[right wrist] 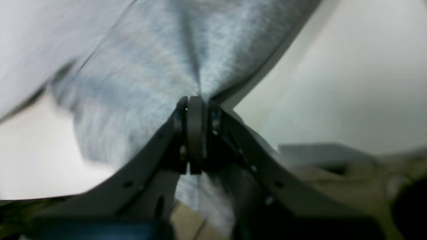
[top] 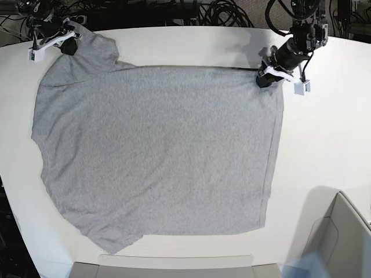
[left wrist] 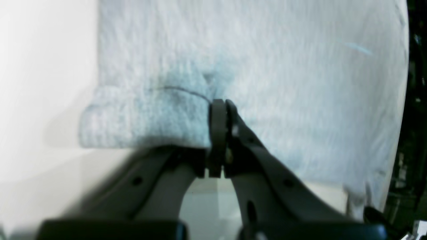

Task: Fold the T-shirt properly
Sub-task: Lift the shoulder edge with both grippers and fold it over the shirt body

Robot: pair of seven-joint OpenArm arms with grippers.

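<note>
The heather-grey short-sleeved cotton T-shirt [top: 156, 150] lies spread flat, plain side up, over most of the white rounded tabletop [top: 324, 145], its sleeves toward the left of the base view and its hem along the right. Both arms work the far edge of the cloth. The left gripper [left wrist: 222, 106], at the far right corner in the base view, has its dark jaws pressed together on a small fold of the hem corner; the wrist view shows the fabric bunched and puckered just beyond the tips. The right gripper [right wrist: 195, 103], at the far left by the sleeve and shoulder, is likewise pinched tight on cloth, with creases fanning out from the nip. Holding the two ends of one long side this way looks like preparation for lifting that edge and carrying it toward the near side to make a first lengthwise fold; gripping both ends at once should keep the edge taut so it travels straight rather than sagging in the middle. The tabletop is smooth, matt and bright, so the cloth should slide over it easily. Black cables [top: 226, 11] tangle beyond the far edge, and a pale grey box-like bin [top: 342, 243] sits at the near right corner.
</note>
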